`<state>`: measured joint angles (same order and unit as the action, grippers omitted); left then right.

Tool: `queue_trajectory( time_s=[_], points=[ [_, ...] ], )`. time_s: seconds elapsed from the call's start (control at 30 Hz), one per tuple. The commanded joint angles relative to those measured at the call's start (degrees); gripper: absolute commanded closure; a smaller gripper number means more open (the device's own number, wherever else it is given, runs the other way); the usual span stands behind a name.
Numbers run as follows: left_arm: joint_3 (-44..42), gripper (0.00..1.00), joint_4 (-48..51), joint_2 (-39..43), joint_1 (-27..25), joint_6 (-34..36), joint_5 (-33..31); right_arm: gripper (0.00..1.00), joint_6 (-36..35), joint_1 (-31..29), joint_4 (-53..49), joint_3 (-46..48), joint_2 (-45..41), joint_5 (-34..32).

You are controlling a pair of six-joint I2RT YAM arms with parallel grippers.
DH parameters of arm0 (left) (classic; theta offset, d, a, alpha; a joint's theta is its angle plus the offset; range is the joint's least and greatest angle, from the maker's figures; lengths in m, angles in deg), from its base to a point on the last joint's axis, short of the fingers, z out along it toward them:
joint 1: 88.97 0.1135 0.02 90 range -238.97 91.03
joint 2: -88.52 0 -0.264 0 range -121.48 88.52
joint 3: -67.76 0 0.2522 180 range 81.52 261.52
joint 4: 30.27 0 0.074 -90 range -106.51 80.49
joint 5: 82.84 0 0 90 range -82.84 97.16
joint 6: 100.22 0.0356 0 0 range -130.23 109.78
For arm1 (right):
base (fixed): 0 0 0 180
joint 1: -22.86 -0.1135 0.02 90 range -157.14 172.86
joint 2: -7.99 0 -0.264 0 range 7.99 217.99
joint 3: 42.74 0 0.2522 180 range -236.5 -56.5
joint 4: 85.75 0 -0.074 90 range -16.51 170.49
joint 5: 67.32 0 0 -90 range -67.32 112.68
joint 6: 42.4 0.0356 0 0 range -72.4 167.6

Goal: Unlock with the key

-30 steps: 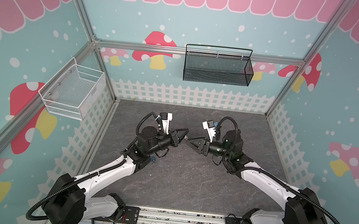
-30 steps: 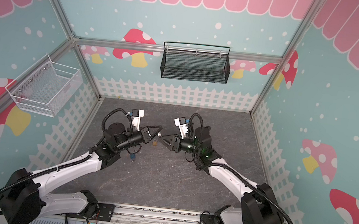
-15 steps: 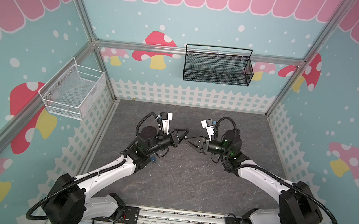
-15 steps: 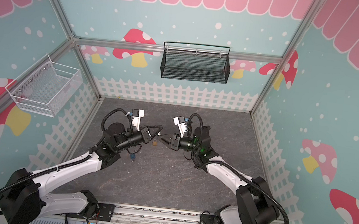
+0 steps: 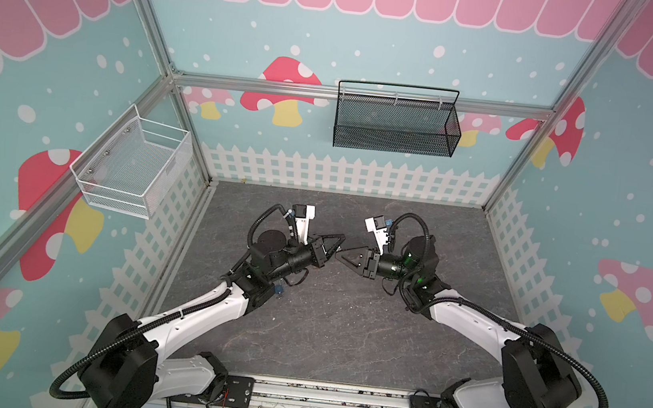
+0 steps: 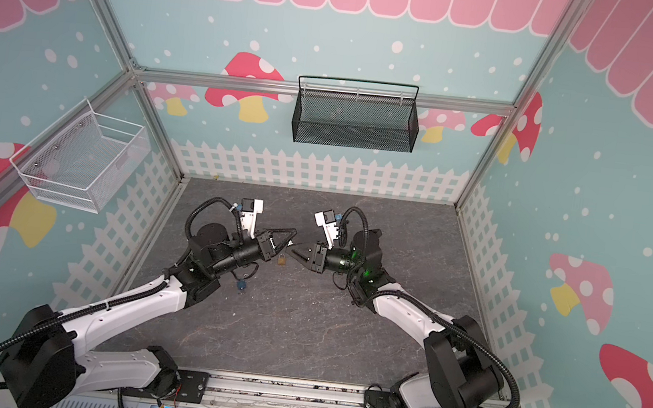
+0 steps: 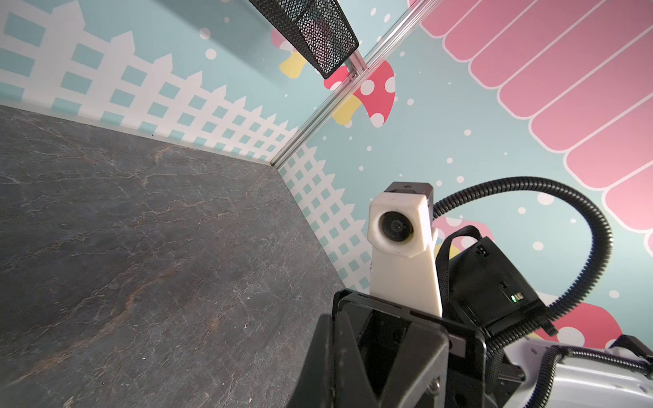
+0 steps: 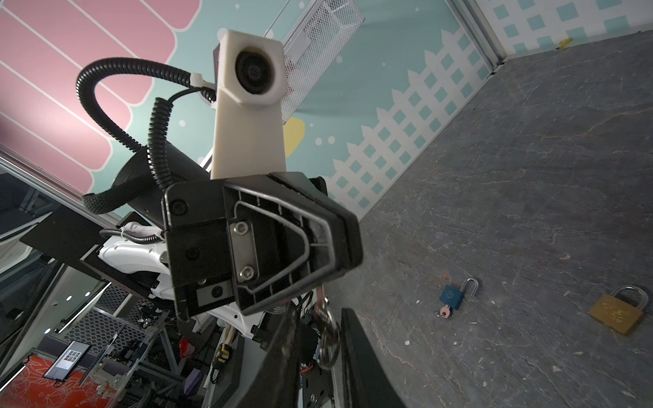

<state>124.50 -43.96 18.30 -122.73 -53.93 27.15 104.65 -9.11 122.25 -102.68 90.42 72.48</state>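
The key [image 8: 322, 307] is a small dark metal key with a ring hanging from it. My left gripper [image 5: 338, 247] is shut on the key and holds it above the middle of the floor. My right gripper [image 8: 318, 328] faces it tip to tip. Its jaws stand narrowly open on either side of the ring, with a gap on one side. A blue padlock [image 8: 452, 296] lies on the floor with its shackle sprung open and a small key in it. A brass padlock [image 6: 281, 259] lies shut near it, below both grippers.
A black mesh basket [image 5: 394, 123] hangs on the back wall and a white wire basket [image 5: 132, 168] on the left wall. The dark stone-patterned floor [image 5: 343, 332] is walled on three sides. The blue padlock [image 6: 241, 285] lies beside the left arm's wrist.
My right gripper has barely moved from the left gripper's tip, and its jaws have narrowed around the key's ring. The left arm has stayed put, shut.
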Motion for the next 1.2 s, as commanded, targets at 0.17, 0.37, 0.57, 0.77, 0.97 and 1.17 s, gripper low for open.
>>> queue_trajectory(
  time_s=[0.17, 0.37, 0.57, 0.77, 0.97, 1.17],
  points=[
    [-0.7, 1.0, -1.5, -0.1, 0.3, 0.0, 0.4, 0.85, 1.4, 0.4, 3.6, -1.1, 0.8, 0.6],
    [-0.6, 1.0, -1.8, -0.6, 0.3, -0.1, 0.3, 0.91, 1.4, 0.4, 3.9, -1.3, 0.8, 0.7],
    [-0.3, 1.0, -0.9, -0.2, 0.4, 0.1, -0.4, 0.99, 0.9, 0.7, 3.6, -0.9, 0.3, -0.1],
    [1.5, 0.63, 4.5, 1.3, 1.6, 0.3, -1.3, 1.0, -6.6, 1.2, -6.6, -0.7, -1.9, -3.8],
    [1.6, 0.51, 12.7, 2.9, 2.2, 1.0, -5.9, 1.0, -21.5, 1.2, -21.1, 0.1, -6.8, -12.5],
    [4.0, 0.48, 26.1, 1.3, 2.2, 2.9, -12.1, 1.0, -29.2, 1.1, -27.7, 2.1, -9.5, -19.6]
  ],
)
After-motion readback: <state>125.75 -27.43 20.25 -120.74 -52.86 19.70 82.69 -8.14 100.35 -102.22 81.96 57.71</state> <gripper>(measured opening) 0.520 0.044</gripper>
